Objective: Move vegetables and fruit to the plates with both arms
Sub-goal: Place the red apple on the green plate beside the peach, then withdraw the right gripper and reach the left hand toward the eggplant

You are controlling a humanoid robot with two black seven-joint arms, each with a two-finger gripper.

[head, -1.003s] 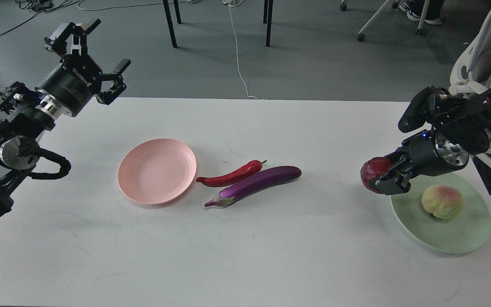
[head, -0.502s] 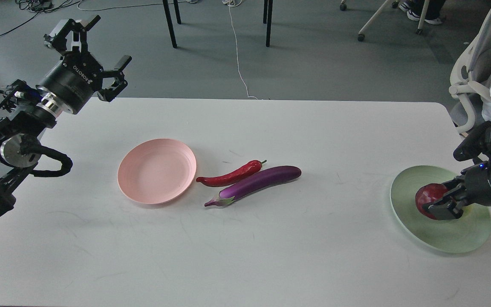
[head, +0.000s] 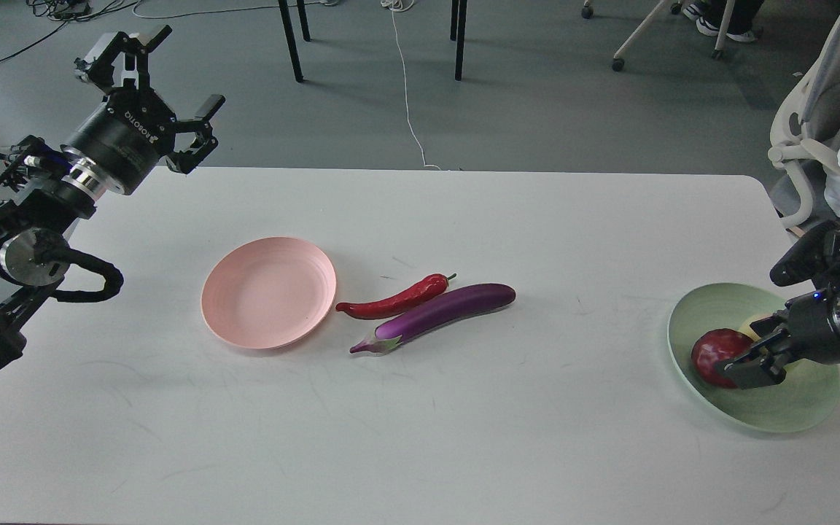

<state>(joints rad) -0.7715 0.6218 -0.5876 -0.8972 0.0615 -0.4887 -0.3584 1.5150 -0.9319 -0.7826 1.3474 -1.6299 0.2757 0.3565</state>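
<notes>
My right gripper point(head: 744, 350) is open at the dark red pomegranate point(head: 712, 356), which rests on the left side of the pale green plate point(head: 777, 408) at the table's right edge. The peach point(head: 757, 321) is mostly hidden behind this gripper; only a pale sliver shows. The red chili pepper point(head: 394, 299) and the purple eggplant point(head: 442, 310) lie side by side at the table's middle, just right of the empty pink plate point(head: 268, 292). My left gripper point(head: 179, 73) is open and empty, raised over the table's far left corner.
The white table point(head: 420, 437) ends just right of the green plate. A white office chair point(head: 803, 138) and a person in white stand beyond the right edge. Black chair legs point(head: 289, 40) and a floor cable point(head: 405, 87) lie behind the table.
My right gripper carried the pomegranate from beside the green plate's left rim onto the plate and lowered it, now hiding the peach. The left arm barely moved.
</notes>
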